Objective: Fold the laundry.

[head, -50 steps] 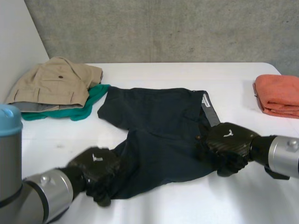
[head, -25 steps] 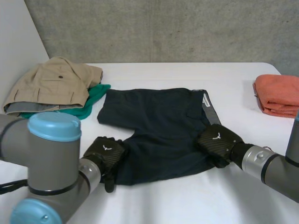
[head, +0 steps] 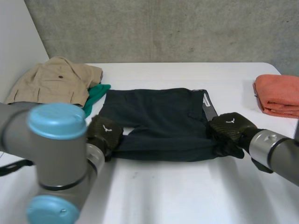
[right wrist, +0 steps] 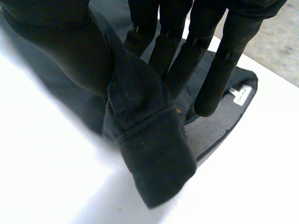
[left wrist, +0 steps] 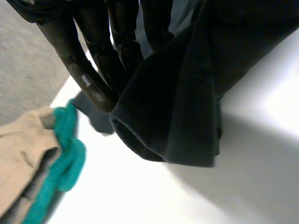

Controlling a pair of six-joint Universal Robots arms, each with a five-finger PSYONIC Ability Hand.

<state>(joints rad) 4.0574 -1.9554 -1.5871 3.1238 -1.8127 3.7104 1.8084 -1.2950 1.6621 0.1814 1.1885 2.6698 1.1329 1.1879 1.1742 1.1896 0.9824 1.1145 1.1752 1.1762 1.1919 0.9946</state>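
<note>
White table (head: 187, 196): dark shorts (head: 159, 116) ctr; tan garment (head: 56, 81) on green garment (head: 96, 93), far left; folded orange cloth (head: 278, 93), rt edge.

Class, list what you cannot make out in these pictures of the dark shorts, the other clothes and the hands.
White label on the dark navy shorts: head view, print too small to read.
Orange folded cloth: head view, cut off by the picture's edge.
Green cloth: head view, mostly under the beige trousers and behind the left arm; which garment is unclear.
Left hand's thumb: left wrist view, covered by the shorts.
</note>
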